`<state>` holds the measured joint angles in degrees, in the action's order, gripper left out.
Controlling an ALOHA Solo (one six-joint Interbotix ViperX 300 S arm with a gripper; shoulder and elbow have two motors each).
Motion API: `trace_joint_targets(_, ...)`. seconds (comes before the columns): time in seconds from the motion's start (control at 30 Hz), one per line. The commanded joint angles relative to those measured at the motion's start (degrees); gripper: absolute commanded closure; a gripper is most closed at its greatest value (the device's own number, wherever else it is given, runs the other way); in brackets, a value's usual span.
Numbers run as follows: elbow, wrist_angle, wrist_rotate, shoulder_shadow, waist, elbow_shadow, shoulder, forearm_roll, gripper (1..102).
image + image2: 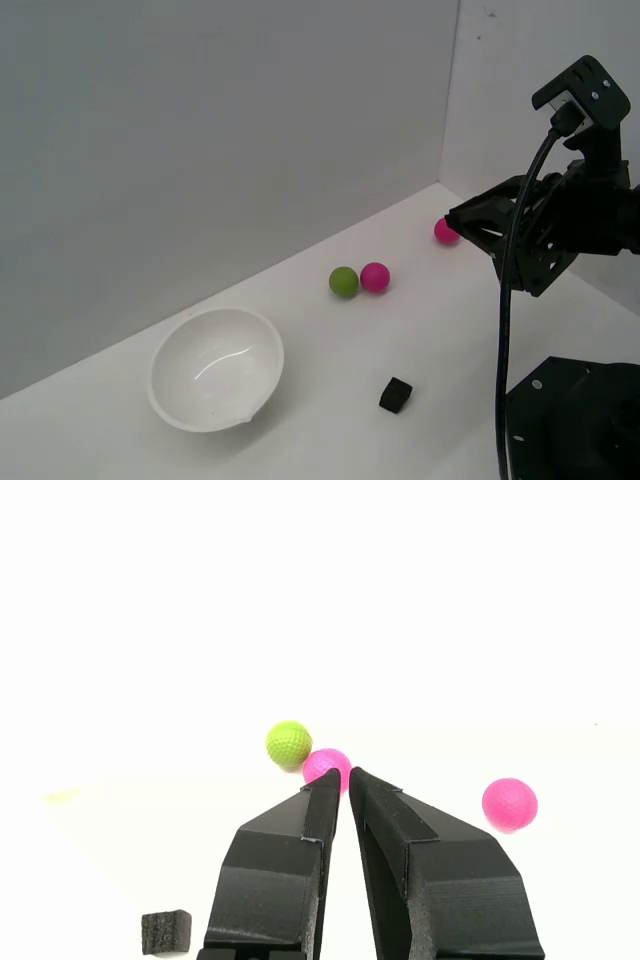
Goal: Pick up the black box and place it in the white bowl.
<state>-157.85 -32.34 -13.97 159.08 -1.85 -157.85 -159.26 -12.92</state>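
Observation:
The black box (396, 394) is a tiny matte cube resting on the white floor, to the exterior view's right of the white bowl (215, 367). The bowl stands upright with its hollow empty. My gripper (455, 220) hangs in the air well above and beyond the cube, close to a pink ball. In the wrist view the gripper (345, 777) has its fingers closed together with nothing between them. The cube (166, 929) sits off to one side of the fingers, apart from them. The bowl is out of the wrist view.
A green ball (343, 281) and a pink ball (375, 276) touch each other near the back wall. A second pink ball (446, 231) lies by the gripper tip. All three show in the wrist view (288, 744) (326, 765) (509, 803). The black robot base (575, 420) fills the exterior view's lower right.

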Motion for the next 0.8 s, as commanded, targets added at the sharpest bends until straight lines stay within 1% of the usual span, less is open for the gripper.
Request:
trace_joint_targets(0.0, 0.18, 0.26, -0.09, 0.00, -0.53, 0.18, 0.26, -0.70, 100)
trace_joint_targets(0.2, 0.26, 0.18, 0.00, 0.35, -0.53, 0.35, -0.09, -0.79, 99)
trace_joint_targets(0.3, 1.32, -0.18, 0.35, 0.00, -0.53, 1.49, 0.18, -0.79, 90)
trace_joint_targets(0.43, 3.60, -1.49, 0.53, -0.62, -0.53, 3.78, 0.79, -0.79, 89)
trace_joint_targets(0.6, 7.47, -5.54, 0.62, -4.66, -0.53, 7.73, 4.92, -0.79, 89)
trace_joint_targets(0.67, 8.88, -7.82, 0.62, -6.86, -0.53, 9.05, 7.03, -0.79, 88)
trace_joint_targets(0.77, 10.81, -10.81, 0.62, -10.02, -0.53, 10.99, 10.11, -0.88, 84)
